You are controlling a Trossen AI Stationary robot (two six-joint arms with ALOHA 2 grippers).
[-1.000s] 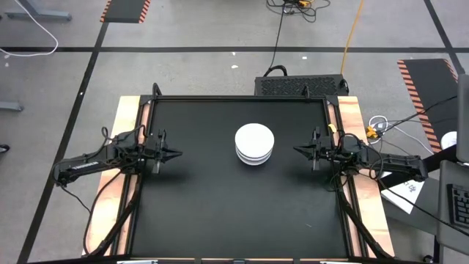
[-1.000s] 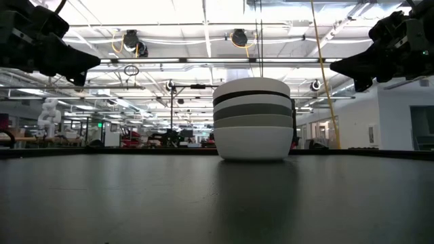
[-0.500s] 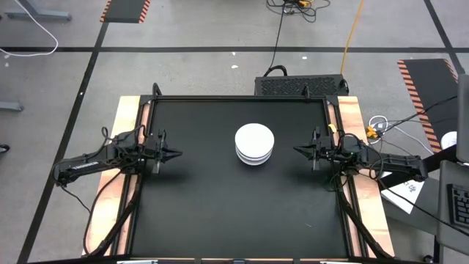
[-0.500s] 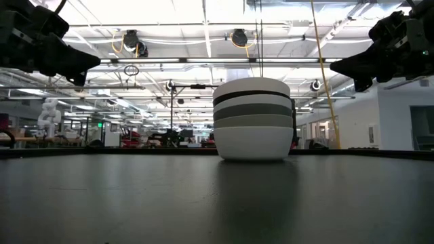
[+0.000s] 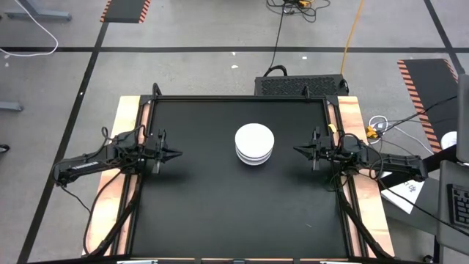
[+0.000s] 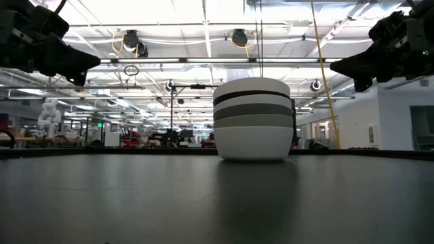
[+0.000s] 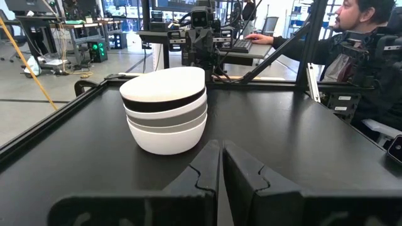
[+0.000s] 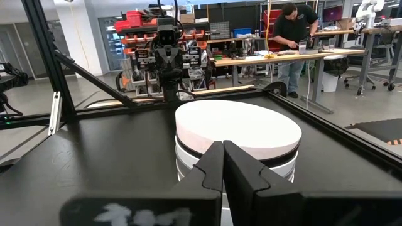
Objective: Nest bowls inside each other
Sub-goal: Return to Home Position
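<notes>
Left jaws pressed together, empty, at the left edge of the surface (image 5: 220, 213). Right jaws likewise closed on nothing, at the right edge. Both point inward at the stack of bowls (image 5: 254, 144), mid-surface, well apart from either, white bowl on top. Nesting looks complete; homing step apparently done. Next move calls for no grasp.
</notes>
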